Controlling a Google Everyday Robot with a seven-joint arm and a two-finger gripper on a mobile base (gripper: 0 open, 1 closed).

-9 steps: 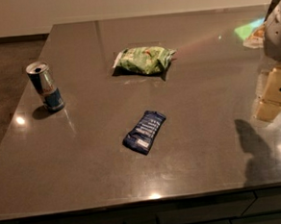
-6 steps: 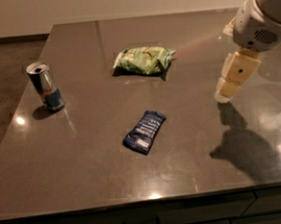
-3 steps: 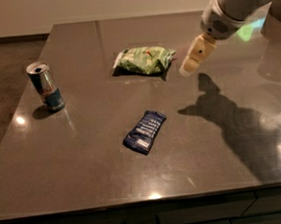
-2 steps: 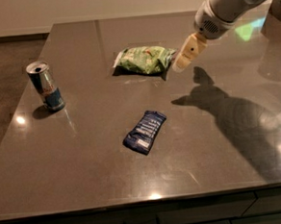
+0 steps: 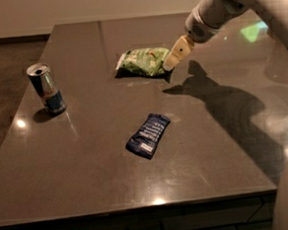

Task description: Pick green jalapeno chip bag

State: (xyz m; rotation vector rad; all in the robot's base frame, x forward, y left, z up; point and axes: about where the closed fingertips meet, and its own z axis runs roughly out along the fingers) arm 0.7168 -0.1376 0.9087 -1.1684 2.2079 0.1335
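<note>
The green jalapeno chip bag (image 5: 143, 61) is a puffy crinkled light-green bag lying on the dark table (image 5: 87, 155), toward the far middle. My gripper (image 5: 171, 60) comes down from the upper right on the white arm. Its beige tip is at the bag's right end, right next to it or just touching it. The bag rests on the table.
A silver-and-blue drink can (image 5: 45, 88) stands upright at the left. A flat dark-blue wrapper (image 5: 148, 135) lies near the middle, in front of the bag. The arm's shadow falls across the right side of the table. The front table edge runs along the bottom.
The gripper has swept from the right side of the table leftward and toward the far side, and now reaches the bag's right end. The bag, can and wrapper have not moved.
</note>
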